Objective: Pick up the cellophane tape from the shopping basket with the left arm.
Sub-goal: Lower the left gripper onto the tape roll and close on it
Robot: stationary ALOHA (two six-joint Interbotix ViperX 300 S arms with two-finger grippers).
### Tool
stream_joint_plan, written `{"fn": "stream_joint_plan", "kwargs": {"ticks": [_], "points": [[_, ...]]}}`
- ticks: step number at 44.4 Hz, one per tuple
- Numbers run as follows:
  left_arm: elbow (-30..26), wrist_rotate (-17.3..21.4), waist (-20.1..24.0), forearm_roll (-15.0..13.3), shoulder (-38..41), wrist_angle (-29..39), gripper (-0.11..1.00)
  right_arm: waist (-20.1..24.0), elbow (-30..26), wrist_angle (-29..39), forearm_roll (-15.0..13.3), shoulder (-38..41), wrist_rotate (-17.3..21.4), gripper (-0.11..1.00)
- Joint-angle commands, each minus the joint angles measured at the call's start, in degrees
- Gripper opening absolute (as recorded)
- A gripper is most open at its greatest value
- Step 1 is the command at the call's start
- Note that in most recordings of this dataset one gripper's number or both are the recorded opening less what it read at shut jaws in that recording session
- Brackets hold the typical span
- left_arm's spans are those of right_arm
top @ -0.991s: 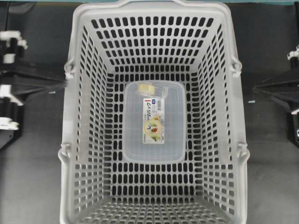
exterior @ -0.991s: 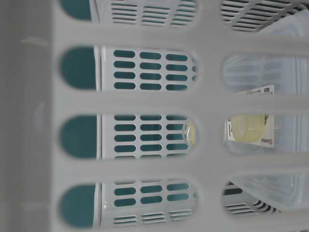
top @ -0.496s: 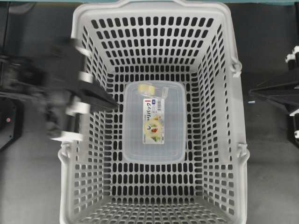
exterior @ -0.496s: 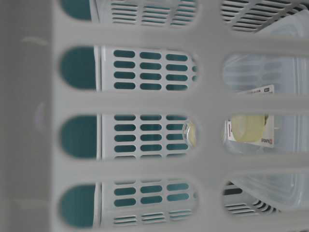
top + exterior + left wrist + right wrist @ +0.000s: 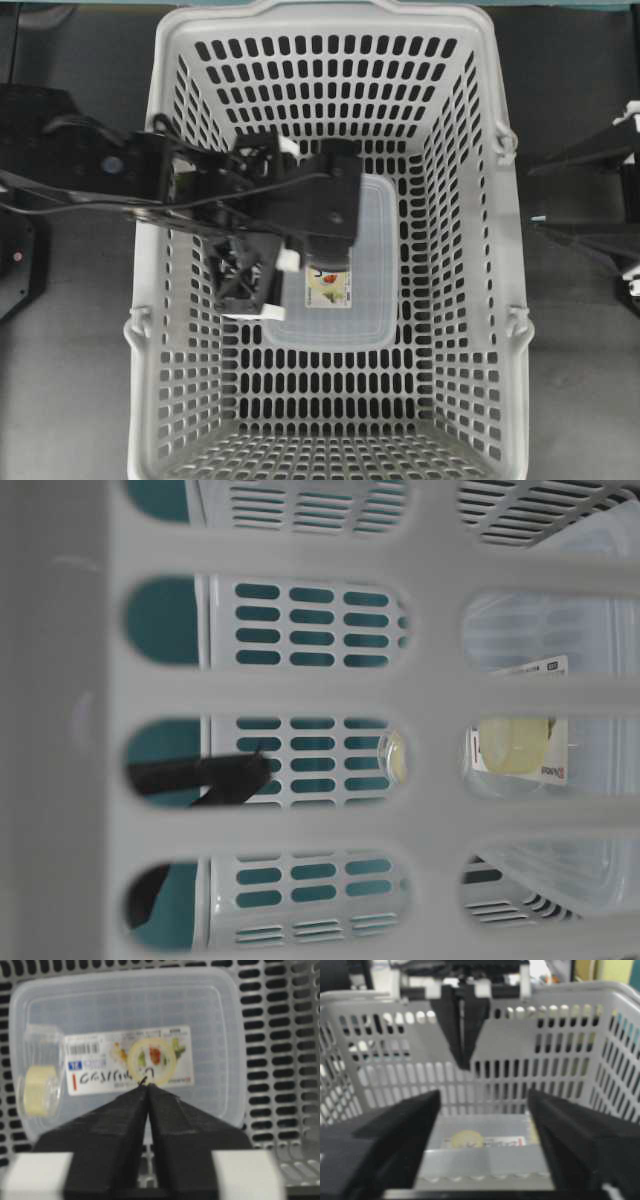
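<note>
The cellophane tape [image 5: 39, 1088], a small pale-yellow roll in a clear wrapper, lies on one end of the clear box [image 5: 210, 1020] inside the shopping basket [image 5: 455, 200]. My left gripper [image 5: 146, 1086] is shut and empty. It points down over the box's printed label, well to the right of the tape in the left wrist view. Seen from the right wrist, the left gripper [image 5: 463, 1065] hangs just below the basket's rim. In the overhead view the left arm [image 5: 320, 205] hides the tape. My right gripper [image 5: 535, 197] stands open outside the basket's right wall.
The clear box [image 5: 370, 290] fills the middle of the basket floor. Slotted walls [image 5: 555, 1060] rise steeply on all sides. At table level the tape [image 5: 395, 757] shows through a wall slot, with a black finger [image 5: 205, 775] beside it.
The left arm swung in from the left and now hangs over the box, covering the tape in the overhead view. The right gripper's fingers have spread apart.
</note>
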Motion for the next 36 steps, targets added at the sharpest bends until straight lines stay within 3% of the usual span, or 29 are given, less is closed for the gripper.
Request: {"fn": "stream_joint_plan", "kwargs": {"ticks": [1,9,13,36], "points": [[-1.85,-0.53,0.0,0.18,0.44,-0.09,0.23,-0.09,-1.49,-0.62,0.18,0.18,0.0,0.76],[-2.02,-0.53,-0.26,0.18,3.6,0.18,0.75,-0.09,-1.49,-0.7,0.09,0.09,-0.09,0.78],[-1.93,-0.26,-0.26,0.18,5.71,0.18,0.9,-0.09,-1.49,-0.62,0.18,0.09,-0.09,0.78],[-0.26,-0.26,-0.26,0.18,13.62,-4.31,0.9,-0.09,-1.49,-0.62,0.18,0.09,-0.09,0.78]]}}
